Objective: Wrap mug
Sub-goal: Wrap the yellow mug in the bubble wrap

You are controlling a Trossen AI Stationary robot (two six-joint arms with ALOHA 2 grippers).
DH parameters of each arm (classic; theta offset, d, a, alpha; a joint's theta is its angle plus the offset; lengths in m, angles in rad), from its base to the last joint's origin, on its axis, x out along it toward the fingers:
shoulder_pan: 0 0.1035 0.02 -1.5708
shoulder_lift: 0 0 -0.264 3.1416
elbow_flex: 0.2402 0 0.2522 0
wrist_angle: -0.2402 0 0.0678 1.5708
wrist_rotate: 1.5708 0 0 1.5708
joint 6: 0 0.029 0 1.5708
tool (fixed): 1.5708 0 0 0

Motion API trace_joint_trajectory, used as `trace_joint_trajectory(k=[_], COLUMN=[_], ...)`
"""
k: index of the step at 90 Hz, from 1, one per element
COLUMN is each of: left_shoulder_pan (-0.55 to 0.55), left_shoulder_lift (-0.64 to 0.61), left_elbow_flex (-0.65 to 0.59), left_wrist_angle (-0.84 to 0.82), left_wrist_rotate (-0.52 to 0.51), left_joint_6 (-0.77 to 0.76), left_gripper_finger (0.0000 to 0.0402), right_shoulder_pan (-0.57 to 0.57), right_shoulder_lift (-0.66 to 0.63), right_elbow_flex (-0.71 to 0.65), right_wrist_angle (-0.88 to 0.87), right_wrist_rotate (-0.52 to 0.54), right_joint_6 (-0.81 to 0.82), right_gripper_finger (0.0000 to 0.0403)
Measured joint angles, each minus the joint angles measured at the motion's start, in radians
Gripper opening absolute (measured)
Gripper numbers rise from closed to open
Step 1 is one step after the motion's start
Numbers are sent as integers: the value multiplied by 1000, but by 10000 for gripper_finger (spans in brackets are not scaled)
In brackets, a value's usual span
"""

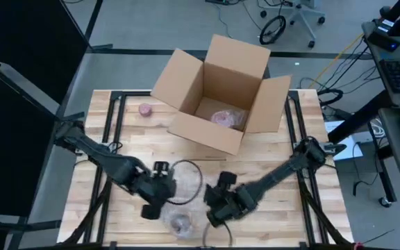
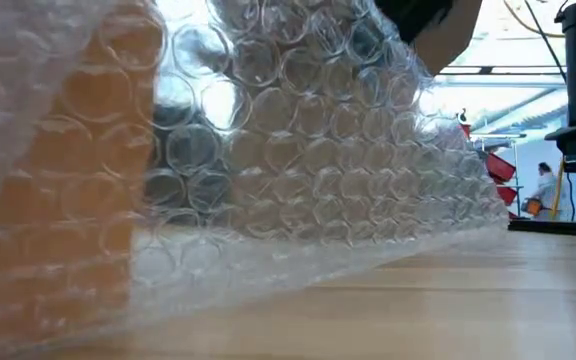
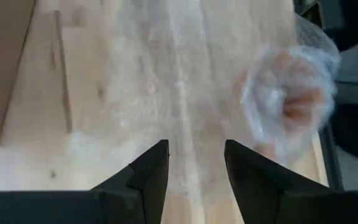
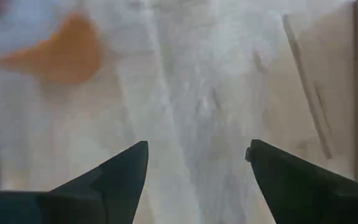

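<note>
Both arms reach in low from the table's side edges toward its near middle, elbows out, wrists angled toward each other. Left gripper (image 1: 151,206) sits just left of the wrapped mug (image 1: 180,223), fingers (image 3: 151,177) spread with nothing between them, hovering over bubble wrap (image 3: 166,93) on the table (image 1: 269,149). Right gripper (image 1: 214,212) sits just right of the mug, fingers (image 4: 120,171) spread wide, also over wrap, pinching nothing. The mug lies near the front edge between the two grippers, bundled in wrap; it looks pinkish-orange through the plastic, hard to tell its orientation. Low view is mostly filled by wrap close to the lens. An open box (image 1: 217,94) stands at the far middle with another wrapped item (image 1: 226,118) inside. A small pink object (image 1: 145,109) lies left of the box.
</note>
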State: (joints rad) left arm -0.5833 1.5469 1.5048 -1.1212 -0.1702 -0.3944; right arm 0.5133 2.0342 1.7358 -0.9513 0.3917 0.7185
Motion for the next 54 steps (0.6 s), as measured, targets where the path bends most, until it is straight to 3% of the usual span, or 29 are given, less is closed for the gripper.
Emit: trace_joint_trajectory(k=[22, 39, 54], left_shoulder_pan=[-93, -139, -140], left_shoulder_lift=[-180, -271, -278], left_elbow_flex=[-219, -410, -528], left_wrist_angle=[8, 107, 242], left_wrist_rotate=[-80, -139, -148], left_joint_6=[-195, -283, -301], left_gripper_finger=[134, 134, 134], right_shoulder_pan=[-80, -133, -168], right_shoulder_lift=[1, 2, 2], right_elbow_flex=[-219, -321, -380], right_wrist_angle=[295, 363, 414], right_wrist_rotate=[-2, 50, 7], right_joint_6=[70, 153, 173], right_gripper_finger=[265, 265, 265])
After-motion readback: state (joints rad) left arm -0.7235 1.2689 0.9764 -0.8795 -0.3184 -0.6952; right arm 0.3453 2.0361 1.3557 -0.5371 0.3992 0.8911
